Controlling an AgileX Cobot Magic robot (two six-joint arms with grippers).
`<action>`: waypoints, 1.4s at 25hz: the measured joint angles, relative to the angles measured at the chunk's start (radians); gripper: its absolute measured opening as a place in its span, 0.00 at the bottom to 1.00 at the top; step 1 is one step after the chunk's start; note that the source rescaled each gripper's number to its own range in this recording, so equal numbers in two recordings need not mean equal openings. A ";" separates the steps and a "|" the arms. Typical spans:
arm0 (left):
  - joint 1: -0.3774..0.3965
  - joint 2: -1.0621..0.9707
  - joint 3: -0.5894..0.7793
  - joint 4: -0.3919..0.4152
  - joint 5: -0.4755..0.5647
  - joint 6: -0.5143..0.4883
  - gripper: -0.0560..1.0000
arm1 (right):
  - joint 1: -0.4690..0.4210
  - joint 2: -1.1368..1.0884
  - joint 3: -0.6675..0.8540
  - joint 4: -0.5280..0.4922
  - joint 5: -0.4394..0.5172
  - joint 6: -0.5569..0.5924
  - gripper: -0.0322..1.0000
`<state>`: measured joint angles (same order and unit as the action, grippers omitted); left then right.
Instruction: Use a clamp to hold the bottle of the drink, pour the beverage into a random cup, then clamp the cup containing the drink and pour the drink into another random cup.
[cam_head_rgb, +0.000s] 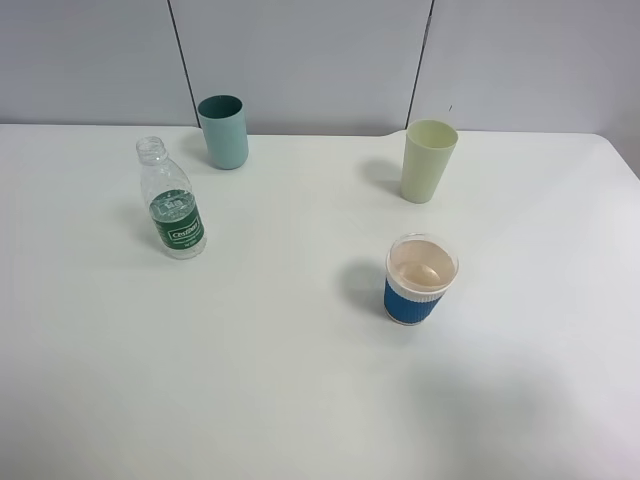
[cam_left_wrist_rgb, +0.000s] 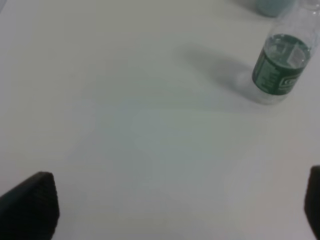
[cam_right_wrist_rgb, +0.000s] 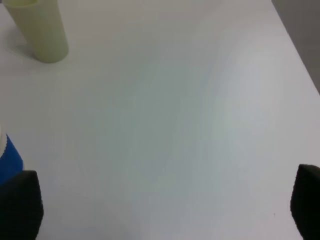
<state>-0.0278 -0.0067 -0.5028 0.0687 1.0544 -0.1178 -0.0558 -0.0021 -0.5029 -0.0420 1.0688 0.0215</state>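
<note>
Smooth matte white tabletop (cam_head_rgb: 300, 400), carrying four upright vessels set well apart. Toward the left: a clear ribbed plastic bottle with a green label (cam_head_rgb: 172, 200), uncapped, thin-walled, holding some clear liquid. Behind it, near the back edge: a teal cylindrical plastic cup (cam_head_rgb: 223, 131) with a slight taper. To the right at the back: a pale green tapered plastic cup (cam_head_rgb: 428, 160), matte. Nearer the front, right of centre: a white cup with a ribbed blue sleeve (cam_head_rgb: 420, 279), its glossy pale inside visible from above.

Seen only from the high camera: all four vessels together, with neither arm in frame. Seen only from the left wrist: the bottle's (cam_left_wrist_rgb: 282, 65) label at close range, blurred, and the left gripper (cam_left_wrist_rgb: 182, 205) with dark fingers (cam_left_wrist_rgb: 30, 205) spread wide at the frame edges, holding nothing. Seen only from the right wrist: the pale green cup's (cam_right_wrist_rgb: 40, 30) lower wall, a sliver of the blue sleeve (cam_right_wrist_rgb: 9, 162), and the right gripper (cam_right_wrist_rgb: 165, 210), dark fingers (cam_right_wrist_rgb: 19, 205) likewise wide apart and empty.
</note>
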 joint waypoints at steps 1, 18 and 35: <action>0.000 0.000 0.000 0.000 0.000 0.000 1.00 | -0.009 0.000 0.000 0.000 0.000 0.000 1.00; 0.000 0.000 0.000 0.000 0.000 0.000 1.00 | -0.019 0.000 0.000 0.000 0.000 0.000 1.00; 0.000 0.000 0.000 0.000 0.001 0.000 1.00 | -0.019 0.000 0.000 0.000 0.000 0.000 1.00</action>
<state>-0.0278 -0.0067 -0.5028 0.0687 1.0553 -0.1178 -0.0753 -0.0021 -0.5029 -0.0420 1.0688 0.0215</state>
